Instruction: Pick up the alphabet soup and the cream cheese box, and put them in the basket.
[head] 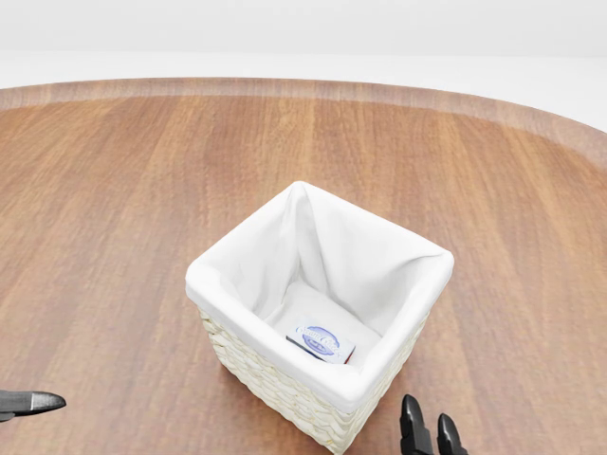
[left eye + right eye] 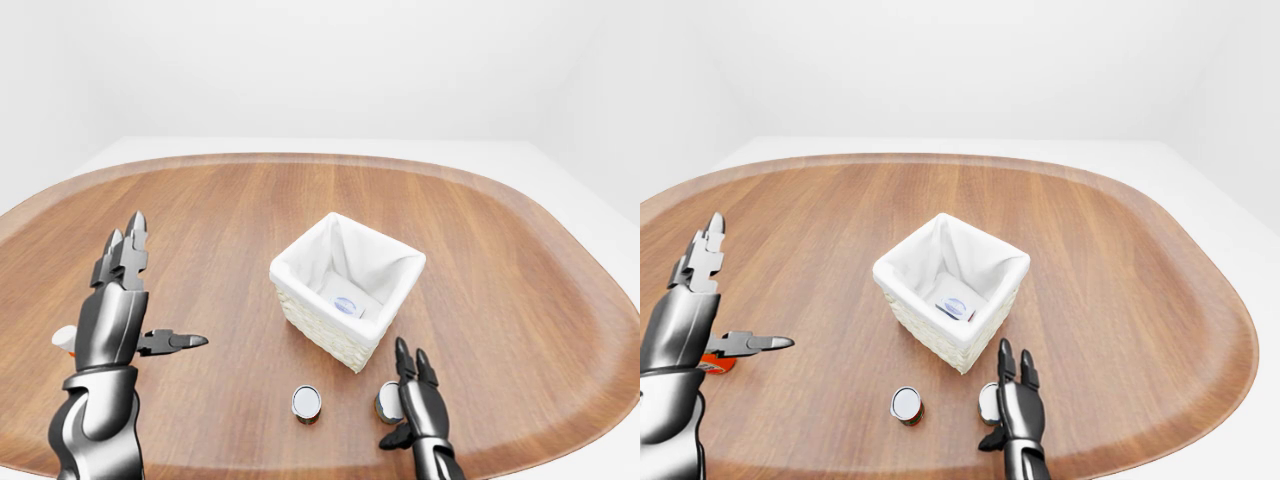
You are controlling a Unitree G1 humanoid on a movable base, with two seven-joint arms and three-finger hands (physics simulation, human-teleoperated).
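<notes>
Alphabet soup [image 2: 388,402] lies just beside your right hand [image 2: 415,395], fingers spread, nothing held. Cream cheese box [image 1: 323,342] already inside basket [image 1: 248,261]. Wrap fingers fully round can before lifting. Left hand [image 2: 125,300] open, idle.

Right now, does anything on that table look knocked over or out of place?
Nothing looks spilled or damaged. The basket sits upright with the cream cheese box lying flat inside. Two cans rest on the table below it, one beside the right hand.

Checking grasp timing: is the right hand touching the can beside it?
Cannot tell. In the left-eye view the right hand overlaps the can; the right-eye view shows no clear gap or contact either.
</notes>
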